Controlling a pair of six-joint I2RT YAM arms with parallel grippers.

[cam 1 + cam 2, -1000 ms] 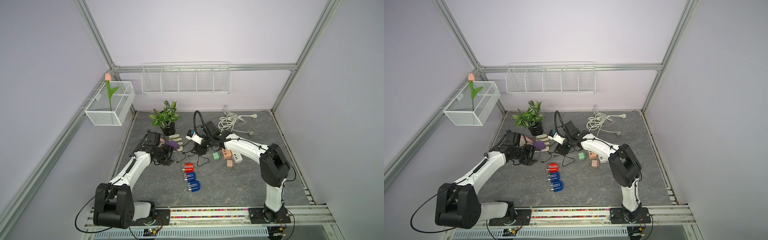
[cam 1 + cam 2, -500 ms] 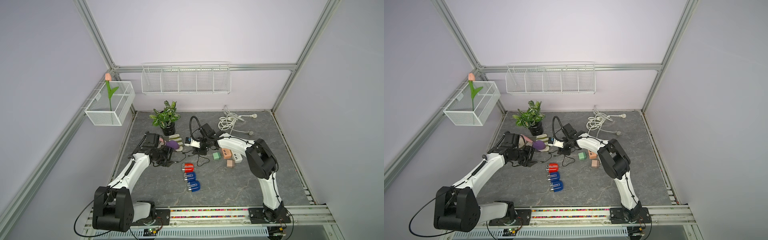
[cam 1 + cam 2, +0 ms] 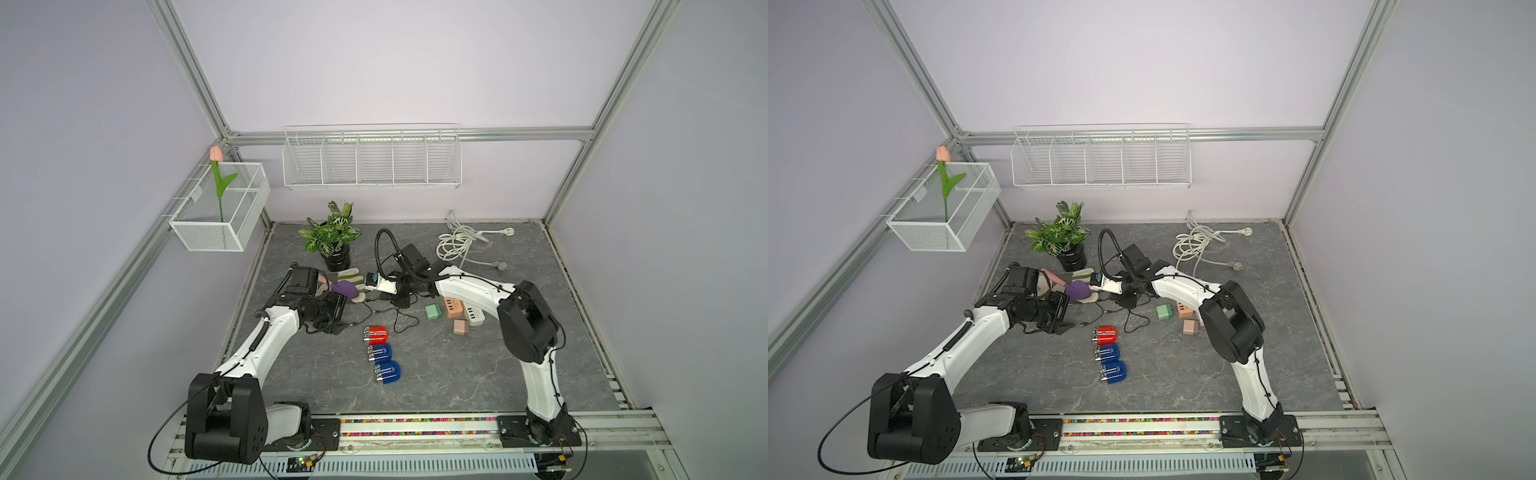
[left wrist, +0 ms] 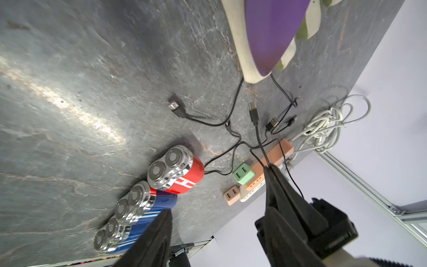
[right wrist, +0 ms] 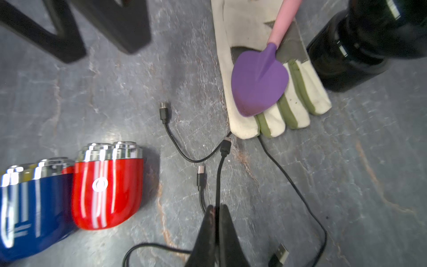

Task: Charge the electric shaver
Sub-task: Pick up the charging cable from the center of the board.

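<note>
Lilac walls and a metal frame enclose a grey stone-patterned table [image 3: 457, 395], and both arms reach toward its back middle part. The right arm has bent inward since a second ago and now stands low over the loose cables.

The right gripper [image 5: 216, 209], whose jaws stood apart a moment before, has now closed fully. Its fingers pinch a thin black cable [image 5: 218, 182] a little behind the small plug [image 5: 225, 146]. This plug lies just beside the fingertips of a glove [image 5: 277, 115] with a purple trowel [image 5: 258, 85] on it.

The left gripper [image 4: 218, 188] hangs nearby with its fingers rather wide apart and holds nothing.

The red shaver [image 3: 375, 333] lies on its side near the cables, first in a row with two blue shavers [image 3: 380, 352], and no gripper touches it. A green charger [image 3: 433, 311] sits a bit further, toward the right arm.

In my judgement the cable is now secured, so the task passes from reaching to carrying the cable. The free left gripper probably must grip the cable next. I cannot tell if this plug fits the shaver.
</note>
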